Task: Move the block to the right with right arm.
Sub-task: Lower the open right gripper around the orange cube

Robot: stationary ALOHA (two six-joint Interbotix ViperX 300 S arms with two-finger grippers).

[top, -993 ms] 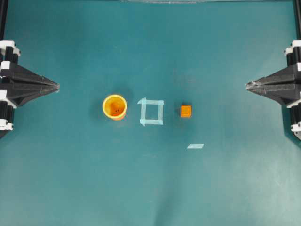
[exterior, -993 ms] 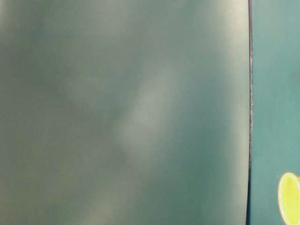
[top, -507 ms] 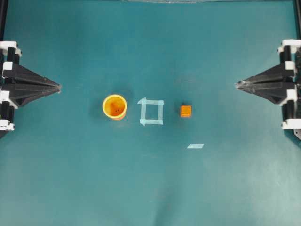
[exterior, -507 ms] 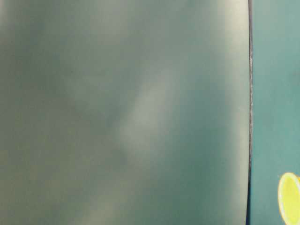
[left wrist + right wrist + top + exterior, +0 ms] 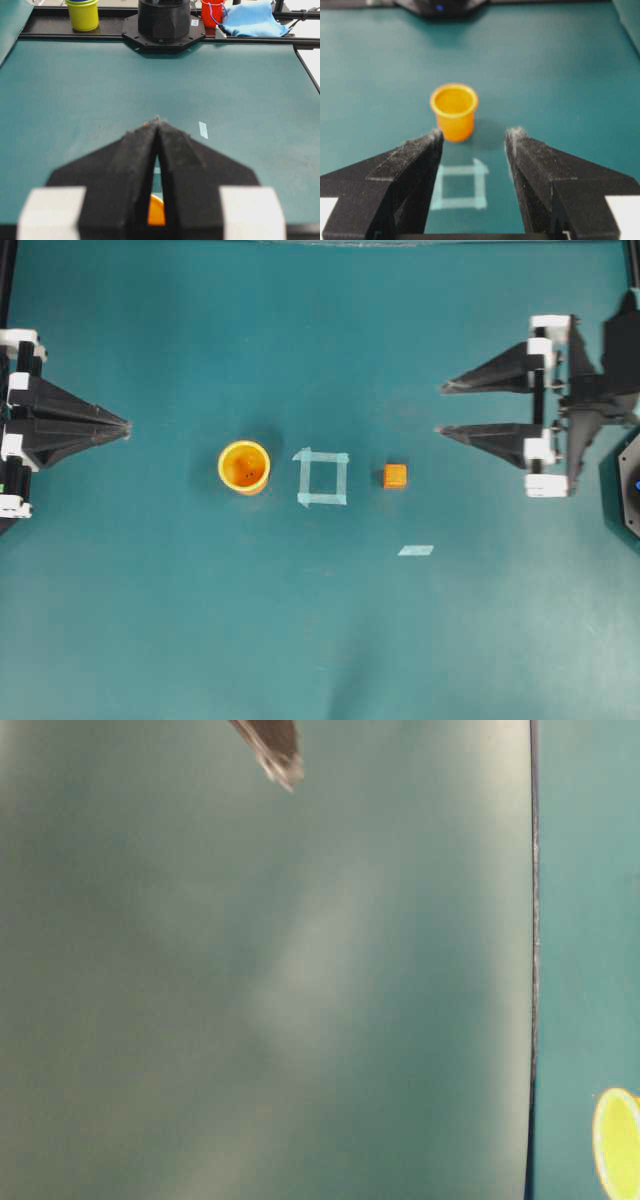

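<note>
Since a second ago the right gripper (image 5: 442,408) has come in from the right edge toward the middle of the table (image 5: 200,620) and spread its jaws wide, where before they were pinched together; it holds nothing. The left gripper (image 5: 126,426) sits pressed shut at the left edge, unchanged. The block (image 5: 395,476), a small solid orange cube, has not moved: it rests just right of the tape square (image 5: 322,478), apart from the right gripper's fingertips, with the orange cup (image 5: 244,467) left of the square
</note>
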